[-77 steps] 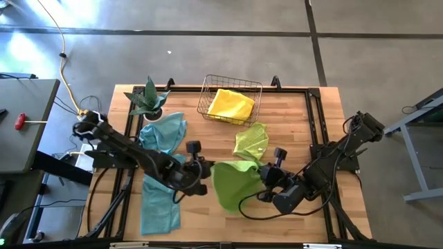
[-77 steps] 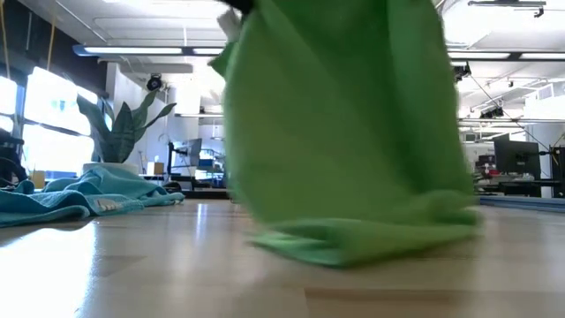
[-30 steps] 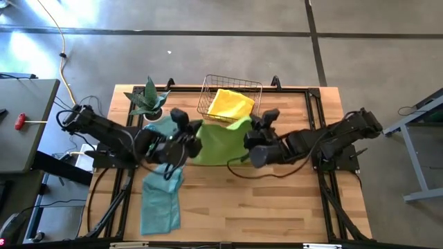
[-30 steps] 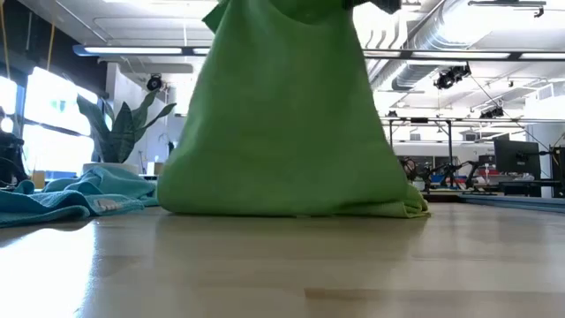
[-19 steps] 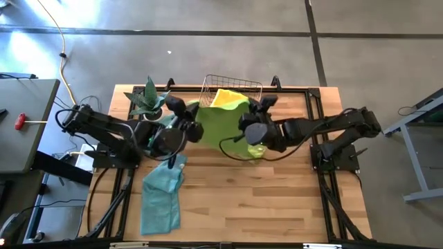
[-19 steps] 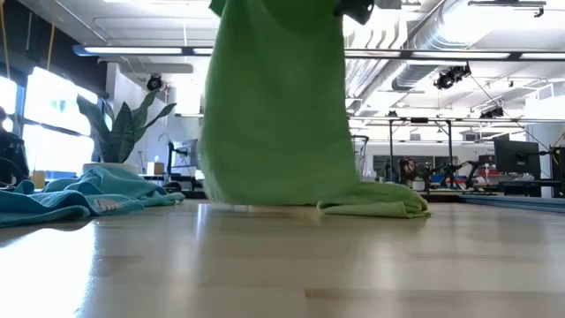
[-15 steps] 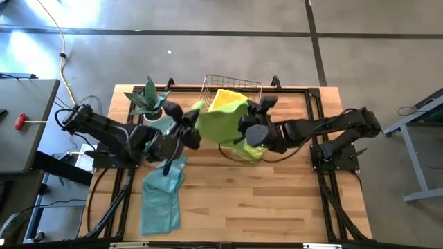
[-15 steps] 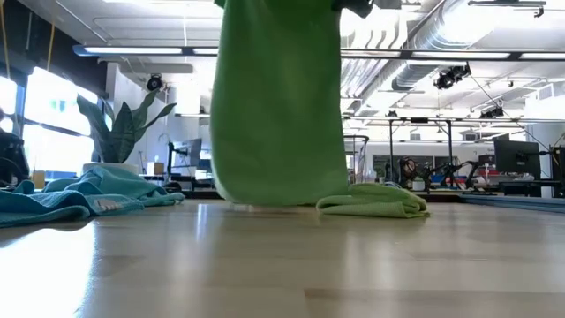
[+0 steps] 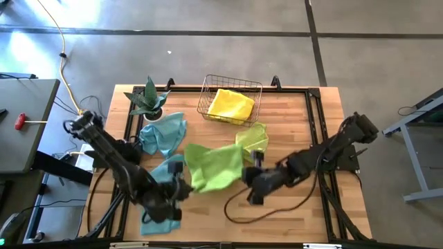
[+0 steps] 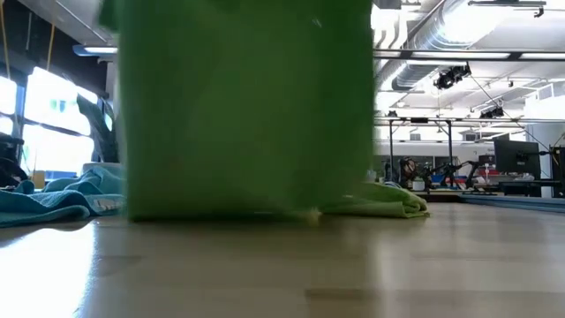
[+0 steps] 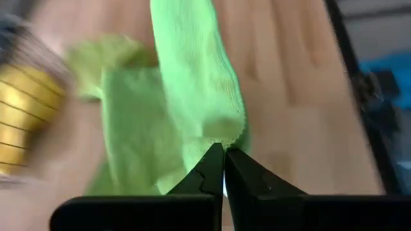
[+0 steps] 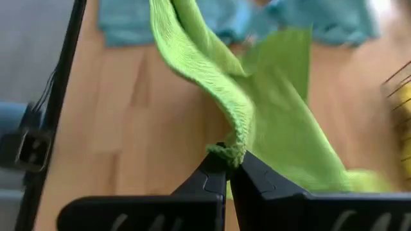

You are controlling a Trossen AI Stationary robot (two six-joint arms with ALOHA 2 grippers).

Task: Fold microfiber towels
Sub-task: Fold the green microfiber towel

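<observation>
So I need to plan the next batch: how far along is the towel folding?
Done: a yellow towel lies in the basket. In hand: the left gripper and right gripper are each shut on an edge of a green towel, which hangs between them over the table. Left: a second green towel and two teal towels lie crumpled.

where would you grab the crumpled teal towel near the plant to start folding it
Take the teal towel by a corner or loose edge at its outer rim, coming from above on the side away from the potted plant. It lies bunched and flat on the table, so only an edge gives the fingers something to pinch. Both grippers, left and right, are now shut on the lime green towel.
</observation>
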